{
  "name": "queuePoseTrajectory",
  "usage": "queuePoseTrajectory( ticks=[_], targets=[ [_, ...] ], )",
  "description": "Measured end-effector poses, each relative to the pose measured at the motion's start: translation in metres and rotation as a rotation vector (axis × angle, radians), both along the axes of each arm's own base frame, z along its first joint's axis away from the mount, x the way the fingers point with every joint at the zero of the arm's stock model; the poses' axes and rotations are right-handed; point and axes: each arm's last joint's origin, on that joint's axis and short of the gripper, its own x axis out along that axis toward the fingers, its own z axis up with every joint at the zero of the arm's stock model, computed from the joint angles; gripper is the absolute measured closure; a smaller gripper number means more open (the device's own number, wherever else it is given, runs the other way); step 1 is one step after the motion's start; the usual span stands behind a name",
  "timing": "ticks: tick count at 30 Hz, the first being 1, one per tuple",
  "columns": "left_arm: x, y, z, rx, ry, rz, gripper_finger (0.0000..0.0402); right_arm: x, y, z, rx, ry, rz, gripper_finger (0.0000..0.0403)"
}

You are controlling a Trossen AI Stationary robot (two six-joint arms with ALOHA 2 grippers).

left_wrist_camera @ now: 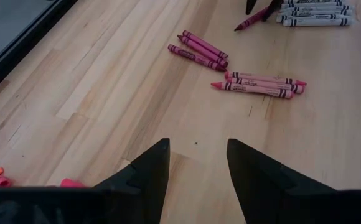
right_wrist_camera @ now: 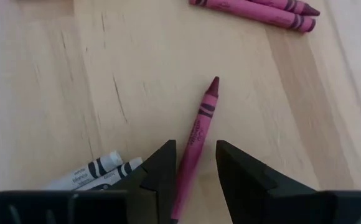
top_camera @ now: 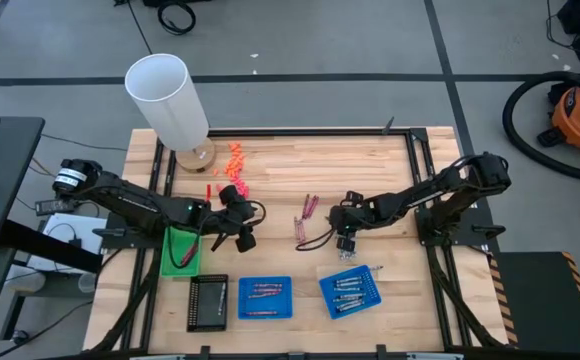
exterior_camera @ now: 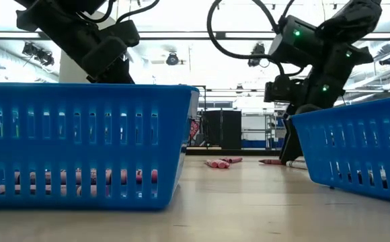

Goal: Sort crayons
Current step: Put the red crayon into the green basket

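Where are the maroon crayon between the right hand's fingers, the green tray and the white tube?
maroon crayon (right_wrist_camera: 200, 124), right wrist view, its wrapper.
green tray (top_camera: 173, 243), high view, bare floor.
white tube (top_camera: 168, 100), high view, its side.

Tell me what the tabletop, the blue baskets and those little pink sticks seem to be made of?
The tabletop looks like pale wood with visible grain and plank seams, smooth finish. The blue baskets look like moulded plastic, slotted walls, slightly glossy. The pink sticks look like wax crayons in matte printed paper wrappers, though wax is a guess.
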Motion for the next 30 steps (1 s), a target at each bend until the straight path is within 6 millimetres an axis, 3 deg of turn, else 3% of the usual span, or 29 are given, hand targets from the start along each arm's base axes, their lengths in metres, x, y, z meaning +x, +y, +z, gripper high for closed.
queuePoseTrajectory(
  ticks=[8, 14, 20, 30],
  targets=[
    [0.0, 0.0, 0.0, -0.004, 0.0, -0.002, 0.023, -0.001, 0.0, -0.002, 0.005, -0.002, 0.016, 0.0333],
    [0.001, -0.005, -0.001, -0.113, 0.004, -0.086, 0.023, 0.0, 0.0, -0.002, -0.005, -0.008, 0.035, 0.0381],
    [0.0, -0.014, -0.001, -0.151, 0.01, -0.155, 0.023, 0.003, 0.0, 0.002, -0.018, -0.025, 0.042, 0.0368],
    [0.003, -0.017, 0.003, -0.165, -0.046, -0.158, 0.023, 0.025, 0.001, 0.032, -0.065, -0.14, 0.077, 0.0364]
  ],
)
